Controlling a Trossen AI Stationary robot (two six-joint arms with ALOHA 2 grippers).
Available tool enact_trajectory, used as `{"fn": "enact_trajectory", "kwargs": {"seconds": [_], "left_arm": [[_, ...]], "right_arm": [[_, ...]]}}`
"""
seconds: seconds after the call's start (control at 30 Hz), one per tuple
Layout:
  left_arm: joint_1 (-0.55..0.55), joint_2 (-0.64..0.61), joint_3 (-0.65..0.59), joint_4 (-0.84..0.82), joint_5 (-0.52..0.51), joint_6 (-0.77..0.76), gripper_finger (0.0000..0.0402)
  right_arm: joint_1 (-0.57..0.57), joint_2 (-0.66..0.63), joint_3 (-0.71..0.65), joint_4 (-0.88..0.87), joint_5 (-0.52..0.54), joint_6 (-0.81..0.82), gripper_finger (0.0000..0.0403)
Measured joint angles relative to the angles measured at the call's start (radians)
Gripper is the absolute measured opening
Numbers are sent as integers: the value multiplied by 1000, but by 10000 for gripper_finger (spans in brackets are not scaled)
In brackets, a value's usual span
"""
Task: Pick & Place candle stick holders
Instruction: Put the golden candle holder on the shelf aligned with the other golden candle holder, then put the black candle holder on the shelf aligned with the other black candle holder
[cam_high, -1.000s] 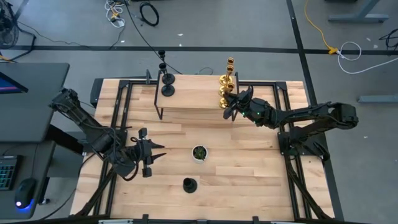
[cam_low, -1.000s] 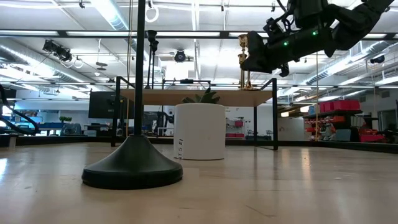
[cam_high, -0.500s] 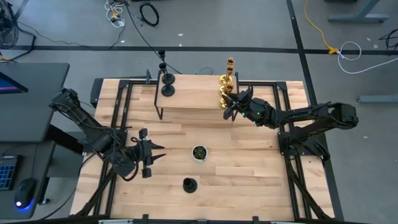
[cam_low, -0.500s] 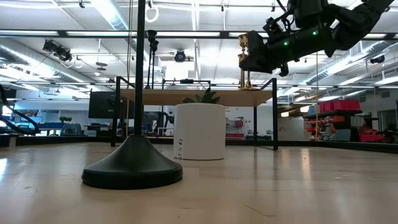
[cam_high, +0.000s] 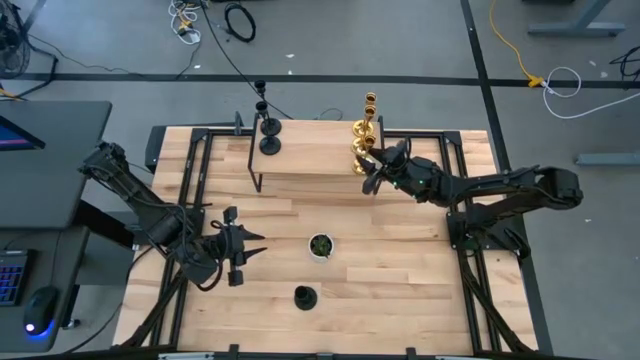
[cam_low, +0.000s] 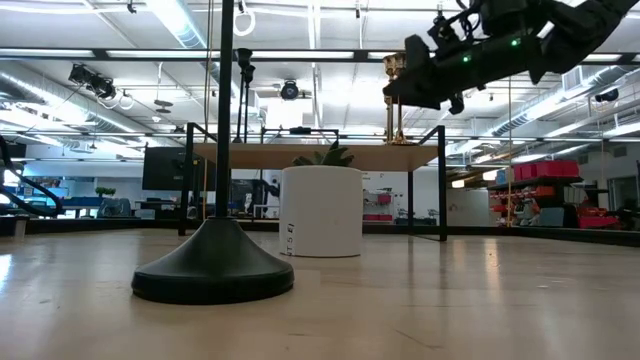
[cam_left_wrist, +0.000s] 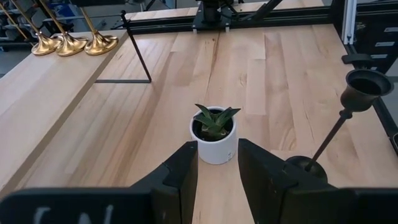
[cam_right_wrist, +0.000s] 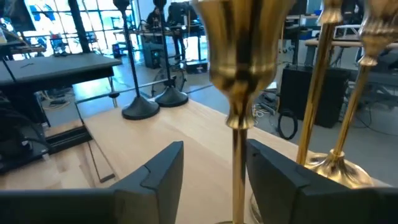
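Three gold candle stick holders stand on their bases at the right end of a raised wooden shelf (cam_high: 310, 150); the nearest one (cam_high: 361, 155) shows its cup and stem in the right wrist view (cam_right_wrist: 239, 124). My right gripper (cam_high: 372, 168) is open, with a finger on either side of that stem (cam_right_wrist: 214, 168). I cannot tell whether a finger touches it. Two black holders (cam_high: 268, 130) stand at the shelf's left end. A third black holder (cam_high: 304, 297) stands on the table near the front. My left gripper (cam_high: 250, 248) waits open at the table's left, facing the pot (cam_left_wrist: 214, 134).
A small white pot with a green plant (cam_high: 320, 245) stands mid-table, between my left gripper and the table's right side. The black holder (cam_left_wrist: 348, 118) stands beside it. The shelf's black frame legs (cam_high: 260, 185) stand on the table. There is bare wood to the front right.
My right gripper has risen a little and shifted slightly toward the table's right edge, still beside the nearest gold holder. The holder stays upright on the shelf.
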Motion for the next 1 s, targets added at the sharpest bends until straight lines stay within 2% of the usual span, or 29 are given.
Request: {"fn": "enact_trajectory", "kwargs": {"seconds": [0.3, 0.57, 0.9, 1.0], "left_arm": [[0, 0, 0, 0, 0, 0, 117], [0, 0, 0, 0, 0, 0, 117], [0, 0, 0, 3, 19, -5, 117], [0, 0, 0, 23, 58, -7, 117]], "right_arm": [[61, -148, 1, -177, 9, -33, 176], [137, -283, 1, -317, 115, -47, 176], [255, -326, 1, -358, 104, -47, 176], [309, -326, 1, -361, 47, -44, 176]]}}
